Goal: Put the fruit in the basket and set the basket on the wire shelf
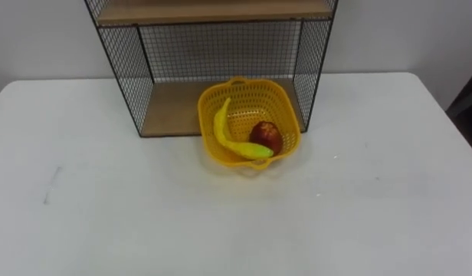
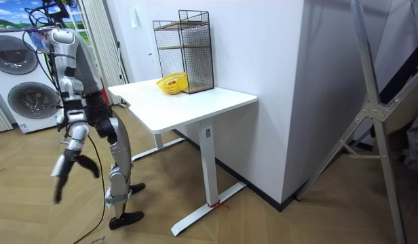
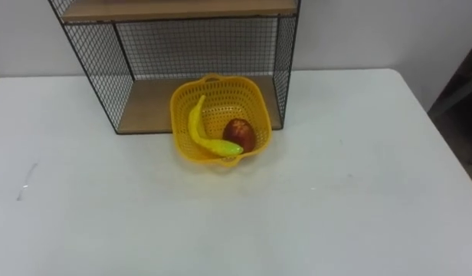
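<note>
A yellow plastic basket (image 1: 255, 96) rests with its back half on the wooden bottom board (image 1: 171, 107) of the black wire shelf (image 1: 213, 50), at the board's right end. Its front half sticks out over the white table (image 1: 144, 207). Inside lie a yellow banana (image 1: 221, 126) on the left and a red apple (image 1: 267, 136) at the front right. In the room view I stand a step back from the table's near end, facing it. My right hand (image 2: 60, 181) hangs low beside my leg, far from the basket (image 2: 172, 83).
The wire shelf (image 2: 195, 47) stands against the wall at the table's far edge, with a second wooden board (image 1: 213, 11) above the basket. Washing machines (image 2: 26, 95) stand behind me. A metal stand (image 2: 372, 115) is at the room view's right.
</note>
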Available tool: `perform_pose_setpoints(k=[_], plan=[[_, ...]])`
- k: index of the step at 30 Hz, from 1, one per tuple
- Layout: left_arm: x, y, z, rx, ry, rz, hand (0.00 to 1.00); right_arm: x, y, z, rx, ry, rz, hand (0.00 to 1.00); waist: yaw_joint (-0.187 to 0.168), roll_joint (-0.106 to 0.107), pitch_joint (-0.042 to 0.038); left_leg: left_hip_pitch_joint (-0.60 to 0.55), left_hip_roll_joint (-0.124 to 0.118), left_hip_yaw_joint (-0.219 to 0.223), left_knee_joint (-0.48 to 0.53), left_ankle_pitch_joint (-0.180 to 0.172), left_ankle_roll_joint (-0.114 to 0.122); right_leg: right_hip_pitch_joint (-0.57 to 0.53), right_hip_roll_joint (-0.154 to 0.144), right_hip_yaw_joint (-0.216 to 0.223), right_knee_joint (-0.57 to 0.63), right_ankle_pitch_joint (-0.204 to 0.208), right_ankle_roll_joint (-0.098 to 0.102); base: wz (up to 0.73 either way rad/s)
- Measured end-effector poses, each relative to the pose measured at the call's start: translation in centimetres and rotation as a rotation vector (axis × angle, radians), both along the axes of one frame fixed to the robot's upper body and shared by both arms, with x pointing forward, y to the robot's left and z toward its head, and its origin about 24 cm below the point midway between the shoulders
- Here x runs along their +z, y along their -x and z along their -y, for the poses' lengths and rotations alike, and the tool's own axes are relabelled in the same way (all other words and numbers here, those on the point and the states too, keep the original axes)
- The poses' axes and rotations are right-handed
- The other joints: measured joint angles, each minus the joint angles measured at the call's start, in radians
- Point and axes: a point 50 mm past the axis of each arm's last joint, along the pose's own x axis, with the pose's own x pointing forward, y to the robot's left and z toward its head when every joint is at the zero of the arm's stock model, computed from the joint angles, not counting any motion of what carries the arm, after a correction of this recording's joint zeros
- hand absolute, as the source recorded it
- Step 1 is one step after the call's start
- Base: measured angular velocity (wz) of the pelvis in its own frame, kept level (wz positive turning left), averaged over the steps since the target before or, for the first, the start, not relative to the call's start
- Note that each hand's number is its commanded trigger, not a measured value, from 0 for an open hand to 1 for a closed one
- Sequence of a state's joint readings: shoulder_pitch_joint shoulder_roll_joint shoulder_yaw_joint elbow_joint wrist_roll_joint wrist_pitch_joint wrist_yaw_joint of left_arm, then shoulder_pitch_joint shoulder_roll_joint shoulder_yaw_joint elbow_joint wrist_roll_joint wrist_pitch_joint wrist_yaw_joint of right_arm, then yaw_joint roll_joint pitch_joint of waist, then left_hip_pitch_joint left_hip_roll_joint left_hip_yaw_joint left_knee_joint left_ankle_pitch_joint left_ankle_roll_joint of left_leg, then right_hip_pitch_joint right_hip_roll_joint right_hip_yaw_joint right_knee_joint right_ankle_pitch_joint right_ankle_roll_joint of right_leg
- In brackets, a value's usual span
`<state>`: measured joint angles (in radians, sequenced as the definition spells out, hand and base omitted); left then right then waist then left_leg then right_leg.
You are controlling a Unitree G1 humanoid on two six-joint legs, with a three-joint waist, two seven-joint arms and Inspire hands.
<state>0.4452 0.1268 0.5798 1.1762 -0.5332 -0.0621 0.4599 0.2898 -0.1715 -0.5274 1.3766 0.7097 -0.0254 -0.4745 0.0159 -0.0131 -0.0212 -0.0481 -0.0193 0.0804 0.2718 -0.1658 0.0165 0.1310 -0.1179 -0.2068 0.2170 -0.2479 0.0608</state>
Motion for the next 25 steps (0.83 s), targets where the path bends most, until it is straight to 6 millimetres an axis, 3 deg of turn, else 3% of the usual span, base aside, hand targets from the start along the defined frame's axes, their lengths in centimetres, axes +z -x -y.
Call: perform_pose_setpoints(k=[4, 6, 9, 11, 18, 25], plan=[[-1.4, -3.2, 0.9, -0.431, 0.191, -0.058, 0.00, -0.9, -3.4, 0.0, 0.451, -0.164, -0.012, 0.00, 0.007, -0.001, 0.0016, 0.024, -0.003, -0.012, 0.001, 0.000, 0.000, 0.035, 0.002, -0.014, -0.013, 0.004, 0.000, 0.09], [-2.2, -6.3, 1.6, -0.668, 0.270, -0.064, 0.00, -1.3, -5.8, 0.0, 0.706, -0.241, -0.045, 0.00, 0.015, -0.005, 0.0042, 0.021, -0.004, -0.011, 0.002, 0.003, -0.003, 0.031, 0.008, -0.013, -0.014, 0.008, -0.005, -0.04], [-2.7, -9.7, 2.1, -0.878, 0.310, -0.049, 0.00, -1.6, -8.1, -0.3, 0.891, -0.299, -0.053, 0.00, 0.012, -0.013, 0.0088, 0.022, -0.001, -0.013, 0.003, 0.004, -0.004, 0.030, 0.014, -0.018, -0.017, 0.009, -0.008, 0.00], [-2.8, -10.9, 2.4, -0.952, 0.332, -0.045, 0.00, -1.7, -8.6, -0.5, 0.956, -0.324, -0.058, 0.00, 0.010, -0.015, 0.0094, 0.020, -0.002, -0.013, 0.002, 0.004, -0.004, 0.031, 0.015, -0.022, -0.024, 0.009, -0.009, 0.04], [-3.2, -11.1, 3.3, -1.067, 0.433, -0.093, 0.00, -1.9, -8.7, -1.0, 1.143, -0.453, -0.132, 0.00, 0.006, -0.023, 0.0168, 0.020, -0.003, -0.004, 0.004, -0.004, -0.002, 0.031, 0.015, -0.014, -0.032, 0.009, -0.010, -0.03], [-3.4, -10.6, 3.9, -1.089, 0.516, -0.101, 0.00, -2.0, -8.8, -1.5, 1.243, -0.534, -0.143, 0.00, 0.010, -0.015, 0.0329, 0.034, -0.001, -0.004, 0.012, -0.017, -0.003, 0.045, 0.015, -0.010, -0.036, 0.003, -0.010, -0.02]])
